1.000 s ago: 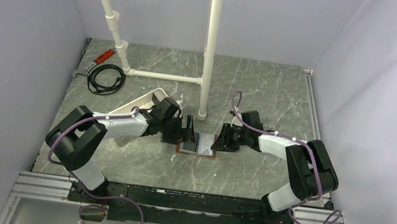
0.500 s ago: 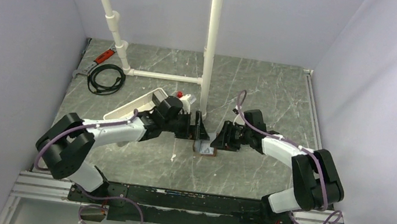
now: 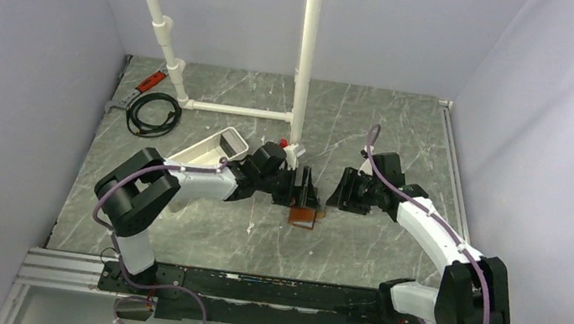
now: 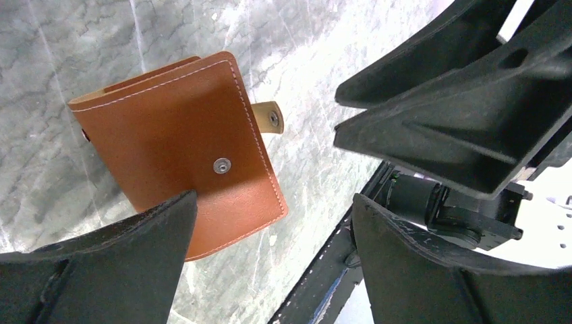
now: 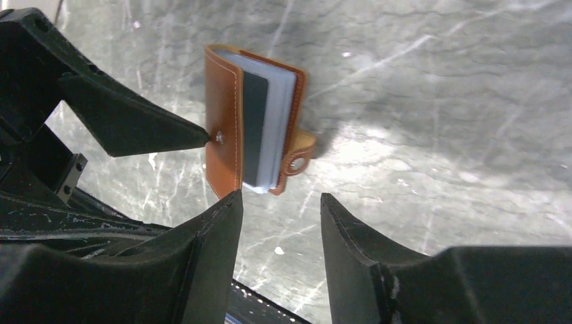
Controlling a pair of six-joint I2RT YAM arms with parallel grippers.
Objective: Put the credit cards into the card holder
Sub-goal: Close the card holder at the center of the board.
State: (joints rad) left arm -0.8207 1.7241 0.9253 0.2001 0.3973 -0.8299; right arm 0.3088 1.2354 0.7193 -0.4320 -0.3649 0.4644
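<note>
The brown card holder point(image 3: 303, 213) lies mid-table, folded nearly shut, with its snap tab sticking out. In the right wrist view the card holder point(image 5: 222, 101) gapes a little, and the grey and light blue credit cards point(image 5: 266, 128) show inside it. My left gripper point(image 3: 305, 190) is open just behind it; one fingertip point(image 5: 195, 138) touches the outer cover at the snap. In the left wrist view the cover point(image 4: 175, 142) lies beside the left gripper point(image 4: 274, 199). My right gripper point(image 3: 341, 192) is open, empty and just right of the holder; it is the right gripper point(image 5: 281, 197).
A long white tray point(image 3: 213, 150) lies left of the left gripper. A white pipe post point(image 3: 304, 63) stands just behind the holder, with a small red-and-white object point(image 3: 286, 147) at its foot. A black cable coil point(image 3: 153, 113) and a red tool point(image 3: 151, 79) lie at the far left.
The card holder lay open flat a second ago and is now folded almost shut. My left gripper has moved right over it. My right gripper has drawn back to the right.
</note>
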